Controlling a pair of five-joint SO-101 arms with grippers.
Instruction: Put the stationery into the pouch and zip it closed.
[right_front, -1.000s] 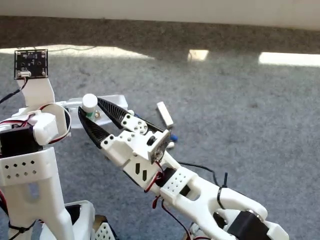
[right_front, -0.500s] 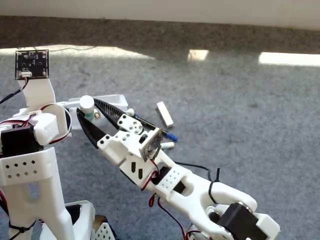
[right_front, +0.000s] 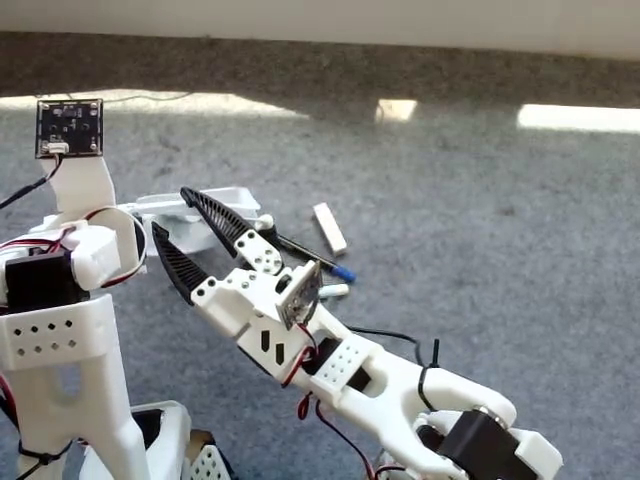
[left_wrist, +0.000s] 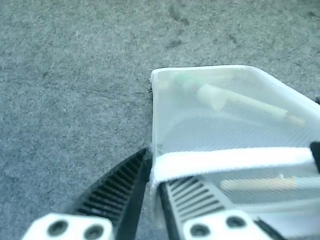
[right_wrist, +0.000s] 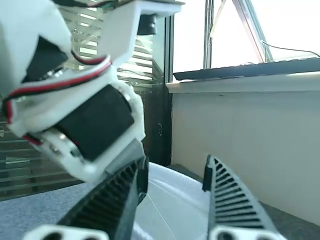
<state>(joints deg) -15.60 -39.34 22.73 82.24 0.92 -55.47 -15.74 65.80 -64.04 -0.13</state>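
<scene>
The white mesh pouch (left_wrist: 225, 120) is held up above the grey carpet, and my left gripper (left_wrist: 152, 160) is shut on its rim. Inside it lie a white stick (left_wrist: 240, 102), a green-tinted item (left_wrist: 182, 80) and a cream stick (left_wrist: 265, 184). In the high view the pouch (right_front: 225, 200) sits beside the left arm, and my right gripper (right_front: 170, 210) hangs open over it with nothing between its fingers. The right wrist view shows that gripper (right_wrist: 175, 165) open above the pouch (right_wrist: 170, 200). A white eraser (right_front: 329, 228), a blue-capped pen (right_front: 315, 257) and a small white piece (right_front: 333, 291) lie on the carpet.
The left arm's white body and motor (right_wrist: 85, 125) stand close beside the right gripper. A camera board (right_front: 69, 127) tops the left arm. Open carpet (right_front: 480, 230) stretches to the right of the loose items.
The white-capped, green-bodied stick held between the right gripper's fingers is gone from them. Those fingers have spread wider, and the right arm has shifted a little left.
</scene>
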